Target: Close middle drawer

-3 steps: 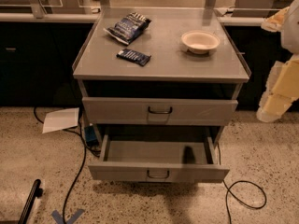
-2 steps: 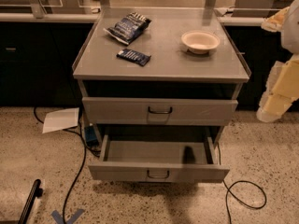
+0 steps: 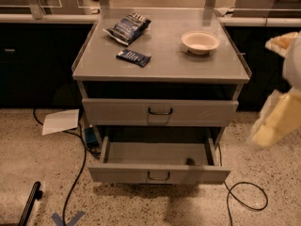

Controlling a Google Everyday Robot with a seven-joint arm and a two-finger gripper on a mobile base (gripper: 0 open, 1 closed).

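Note:
The middle drawer [image 3: 158, 174] is a wide, shallow grey metal drawer with a small dark loop handle. It stands pulled out towards me, below the shut uppermost drawer [image 3: 160, 112]. Its inside shows bare grey except for a small dark spot [image 3: 189, 162] near the front right. The lowest drawer is hidden under it. My gripper [image 3: 275, 121] shows as a blurred cream and yellow shape at the right edge. It is to the right of the cabinet, above the height of the cabinet top, and touches nothing.
On the grey cabinet top [image 3: 160, 65] lie a white bowl [image 3: 200, 41], a dark snack bag [image 3: 128, 28] and a small dark bar [image 3: 134, 57]. A paper sheet [image 3: 61, 121] and cables [image 3: 244, 197] lie on the speckled floor. Dark counters run behind.
The cream arm at the right edge has moved down and slightly left and is now blurred. The drawers and the objects on top have not moved.

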